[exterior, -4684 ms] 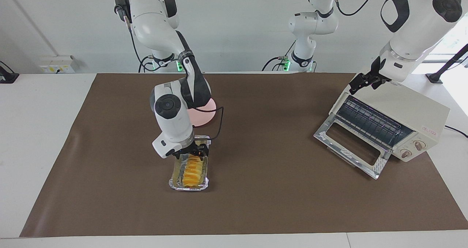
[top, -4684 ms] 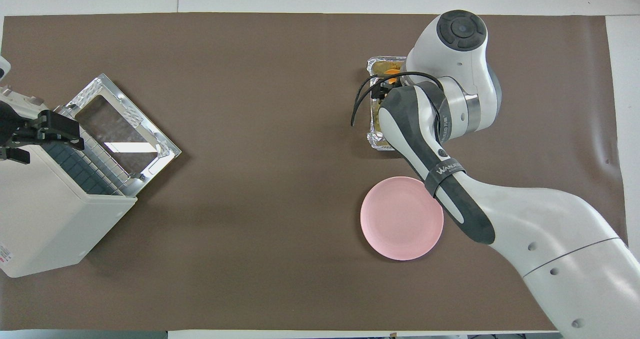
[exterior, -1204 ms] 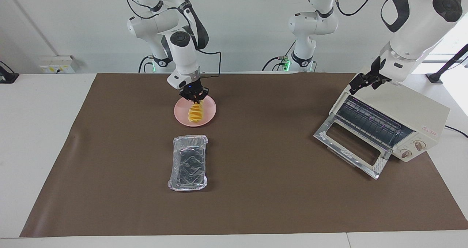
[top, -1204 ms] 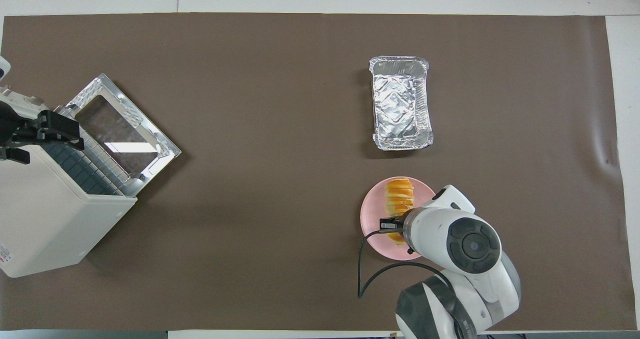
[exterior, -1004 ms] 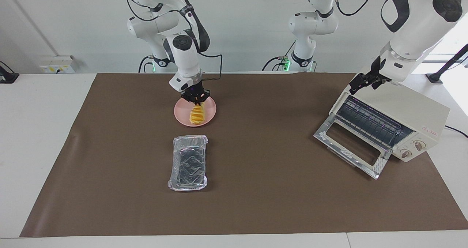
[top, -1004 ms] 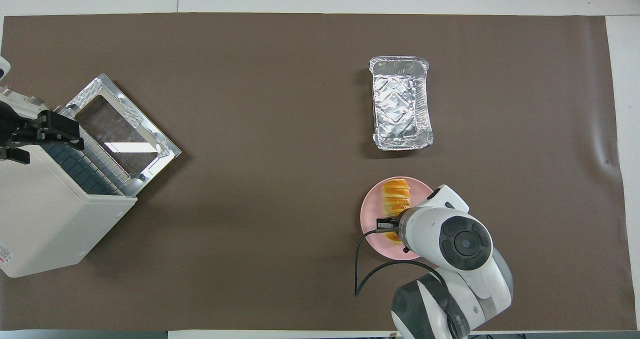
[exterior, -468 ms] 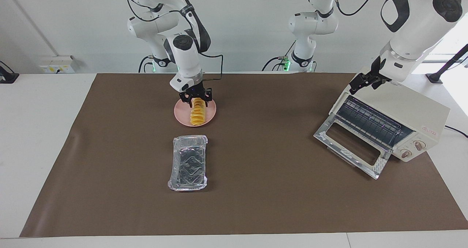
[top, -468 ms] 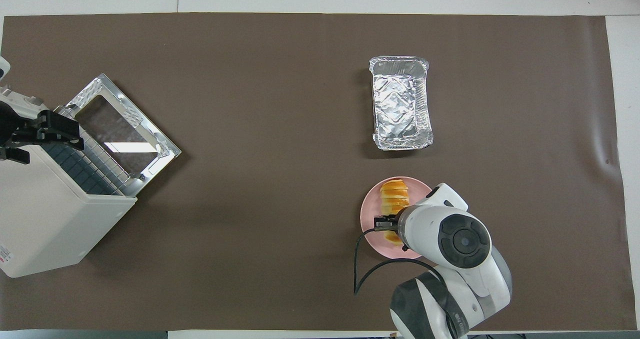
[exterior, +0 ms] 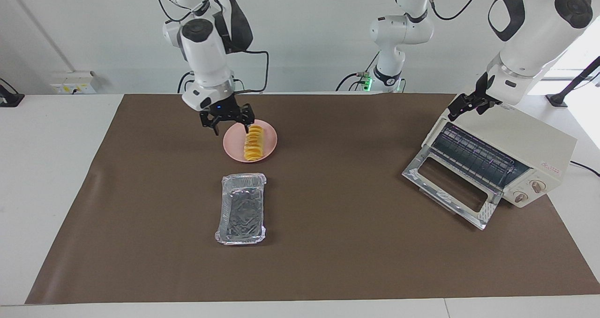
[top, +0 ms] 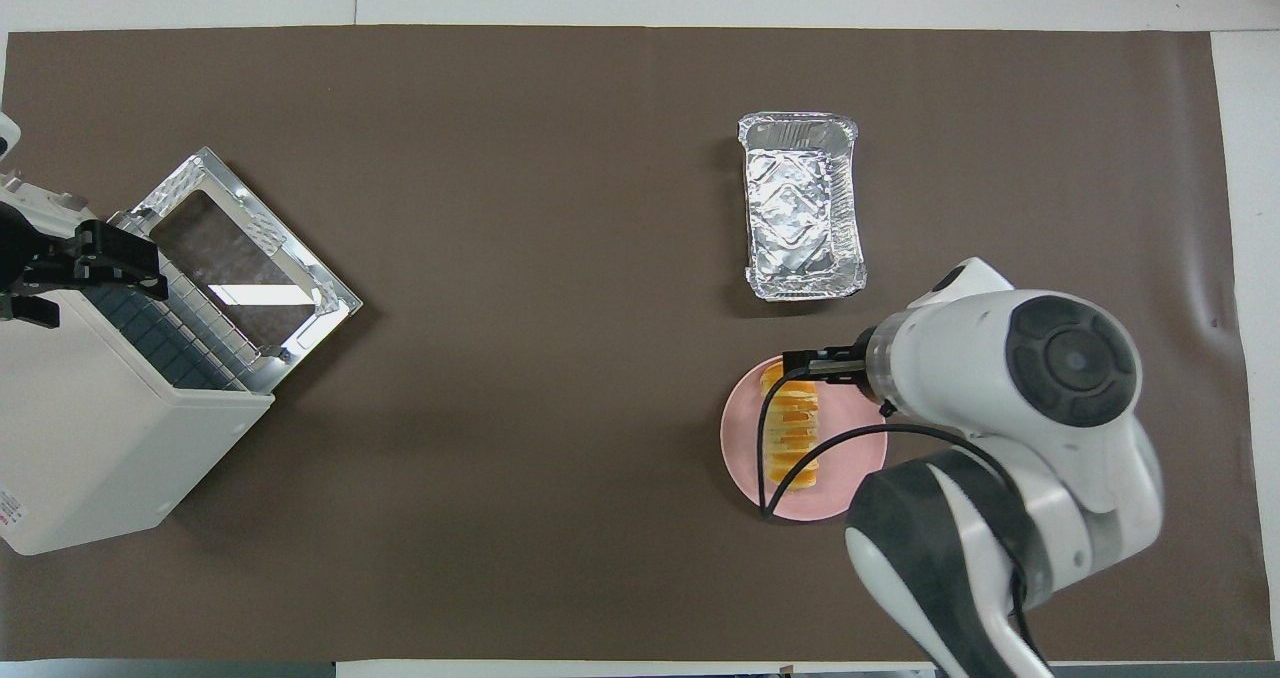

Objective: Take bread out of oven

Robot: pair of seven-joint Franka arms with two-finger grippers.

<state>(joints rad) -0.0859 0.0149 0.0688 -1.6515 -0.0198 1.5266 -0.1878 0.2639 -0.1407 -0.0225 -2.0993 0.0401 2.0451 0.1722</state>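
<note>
The bread [exterior: 253, 143] lies on the pink plate [exterior: 234, 151], well apart from the oven [exterior: 506, 156] at its three o'clock in the facing view; the right gripper [exterior: 228, 117], jaws released and empty, hangs above the plate's ten o'clock rim, so the placing step looks done and only withdrawal seems called for, while the left gripper [exterior: 470, 103], jaws spread, waits over the oven's top.

Crinkled shiny foil tray [exterior: 241, 208], matt brown table cover [exterior: 328, 261], glass-doored oven [exterior: 497, 161]

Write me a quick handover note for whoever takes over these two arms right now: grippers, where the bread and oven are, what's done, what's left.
Right gripper: open, empty, raised over the pink plate's edge.
Left gripper: open, waiting at the oven's top edge.
Bread: lying on the pink plate, released.
Foil tray: empty, farther from the robots than the plate.
Oven: door down, rack bare.
Done: bread out and plated.
Left: park the arms; perhaps close the door.
</note>
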